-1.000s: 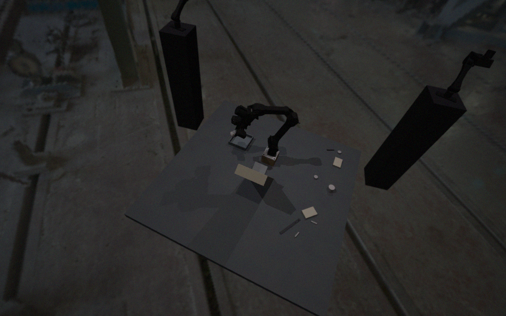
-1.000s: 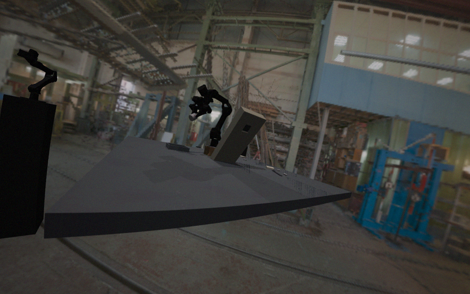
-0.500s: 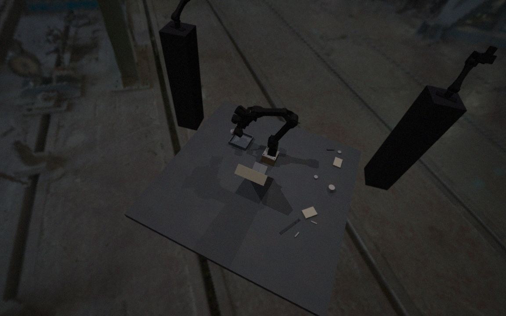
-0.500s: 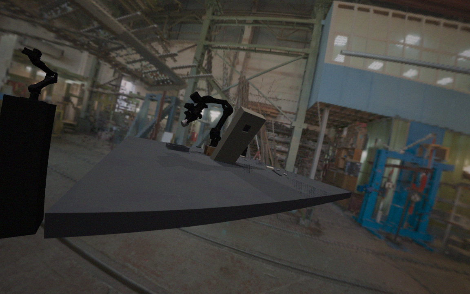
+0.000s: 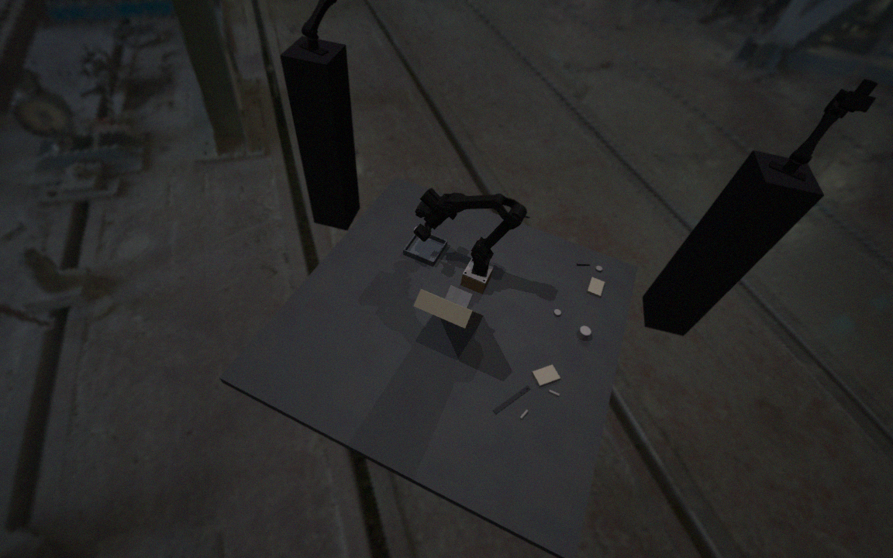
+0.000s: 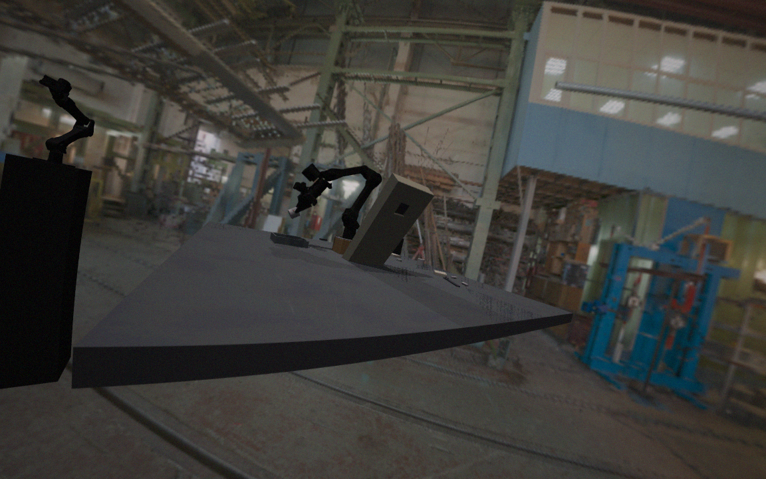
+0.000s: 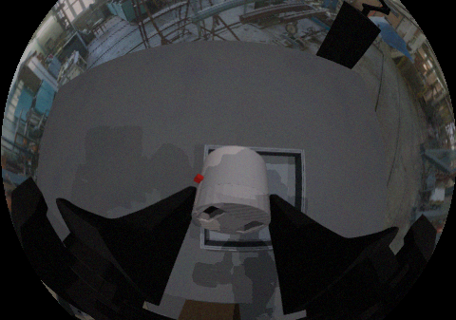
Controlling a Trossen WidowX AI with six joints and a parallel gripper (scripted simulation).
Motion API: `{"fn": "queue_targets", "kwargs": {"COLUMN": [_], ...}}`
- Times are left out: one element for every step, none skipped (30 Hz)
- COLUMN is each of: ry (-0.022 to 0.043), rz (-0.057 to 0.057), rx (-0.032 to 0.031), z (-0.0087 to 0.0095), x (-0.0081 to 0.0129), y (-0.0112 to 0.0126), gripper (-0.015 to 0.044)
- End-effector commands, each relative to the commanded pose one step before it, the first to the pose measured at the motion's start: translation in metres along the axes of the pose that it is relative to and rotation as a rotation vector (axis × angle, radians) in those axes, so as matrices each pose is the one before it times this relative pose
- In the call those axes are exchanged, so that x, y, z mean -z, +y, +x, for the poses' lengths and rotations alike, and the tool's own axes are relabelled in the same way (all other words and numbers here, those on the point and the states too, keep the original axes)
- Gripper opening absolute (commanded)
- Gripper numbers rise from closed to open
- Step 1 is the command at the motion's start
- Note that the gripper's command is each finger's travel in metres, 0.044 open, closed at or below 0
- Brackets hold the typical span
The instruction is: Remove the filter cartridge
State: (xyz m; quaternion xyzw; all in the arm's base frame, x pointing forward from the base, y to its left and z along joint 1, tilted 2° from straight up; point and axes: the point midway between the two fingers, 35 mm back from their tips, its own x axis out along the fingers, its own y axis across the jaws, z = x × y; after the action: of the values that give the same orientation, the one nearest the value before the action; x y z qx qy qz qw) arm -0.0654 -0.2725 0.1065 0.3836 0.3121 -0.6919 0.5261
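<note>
The round filter cartridge (image 7: 234,187) (image 6: 291,211) is a pale grey cylinder with a small red mark on its side. My gripper (image 7: 232,197) (image 5: 422,232) (image 6: 294,208) is shut on it and holds it in the air above the tray (image 7: 299,178) (image 5: 411,249) (image 6: 289,239), a shallow square dish with a dark rim. The cartridge hangs over the left part of the tray and touches nothing below. The tan service panel (image 5: 443,307) (image 6: 385,229) leans on the table in front of the arm's base (image 5: 476,279), with its socket (image 6: 401,208) dark and empty.
Loose parts lie on the right of the table: two tan plates (image 5: 595,285) (image 5: 546,374), small discs (image 5: 584,331) and a dark bar (image 5: 511,399). Two tall black pillars (image 5: 321,125) (image 5: 727,242) with small arms stand beside the table.
</note>
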Motion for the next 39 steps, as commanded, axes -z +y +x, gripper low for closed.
{"fn": "queue_targets", "kwargs": {"ry": [0.00104,0.00024,0.00033,0.00041,0.00043,0.00030,0.00010,-0.00001,-0.00004,-0.00005,-0.00004,-0.00002,-0.00001,0.00001,0.00003,0.00005,0.00006,0.00008,0.00010,0.00011,0.00013,0.00015,0.00013,0.00008,0.00003,0.00000,0.00579,0.00000,0.00000,0.00000,0.00000,0.00000,0.00000,0.00000,0.00000,0.00000,0.00000,0.00000,0.00000], "rz": [0.0488,0.0147,0.0148,0.0148,0.0122,0.0074,0.0025,0.0000,0.0000,0.0000,0.0000,0.0000,0.0000,0.0000,0.0000,0.0000,0.0000,0.0000,0.0000,0.0000,0.0000,0.0000,0.0000,0.0000,0.0000,0.0000,0.0056,0.0000,0.0000,0.0000,0.0000,0.0000,0.0000,0.0000,0.0000,0.0000,0.0000,0.0000,0.0000], "rx": [0.03317,0.00920,0.00917,0.00914,0.00743,0.00444,0.00148,0.00000,0.00001,0.00001,0.00001,0.00002,0.00002,0.00002,0.00002,0.00002,0.00002,0.00002,0.00002,0.00002,0.00002,0.00002,0.00002,0.00001,0.00000,0.00000,0.00390,0.00000,0.00000,0.00000,0.00000,0.00000,0.00000,0.00000,0.00000,0.00000,0.00000,0.00000,0.00000], "z": [0.00988,0.00293,0.00290,0.00286,0.00232,0.00138,0.00046,0.00086,0.00256,0.00420,0.00476,0.00490,0.00479,0.00468,0.00456,0.00444,0.00432,0.00419,0.00406,0.00393,0.00379,0.00365,0.00293,0.00171,0.00056,0.00000,-0.00272,0.00000,0.00000,0.00000,0.00000,0.00000,0.00000,0.00000,0.00000,0.00000,0.00000,0.00000,0.00000], "x": [0.00924,0.00274,0.00280,0.00286,0.00238,0.00144,0.00048,0.00028,0.00085,0.00150,0.00185,0.00207,0.00220,0.00233,0.00245,0.00257,0.00269,0.00280,0.00290,0.00301,0.00310,0.00320,0.00272,0.00166,0.00056,0.00000,-0.00157,0.00000,0.00000,0.00000,0.00000,0.00000,0.00000,0.00000,0.00000,0.00000,0.00000,0.00000,0.00000], "y": [-0.01561,-0.00472,-0.00470,-0.00468,-0.00380,-0.00228,-0.00076,0.00001,0.00003,0.00005,0.00005,0.00004,0.00003,0.00002,0.00001,0.00000,-0.00001,-0.00001,-0.00002,-0.00003,-0.00004,-0.00004,-0.00004,-0.00003,-0.00001,0.00000,-0.00049,0.00000,0.00000,0.00000,0.00000,0.00000,0.00000,0.00000,0.00000,0.00000,0.00000,0.00000,0.00000], "gripper": [0.0000,0.0000,0.0000,0.0000,0.0000,0.0000,0.0000,0.0000,0.0000,0.0000,0.0000,0.0000,0.0000,0.0000,0.0000,0.0000,0.0000,0.0000,0.0000,0.0000,0.0000,0.0000,0.0000,0.0000,0.0000,0.0000,0.0026,0.0053,0.0079,0.0105,0.0131,0.0157,0.0184,0.0210,0.0236,0.0263,0.0289,0.0315,0.0341]}}
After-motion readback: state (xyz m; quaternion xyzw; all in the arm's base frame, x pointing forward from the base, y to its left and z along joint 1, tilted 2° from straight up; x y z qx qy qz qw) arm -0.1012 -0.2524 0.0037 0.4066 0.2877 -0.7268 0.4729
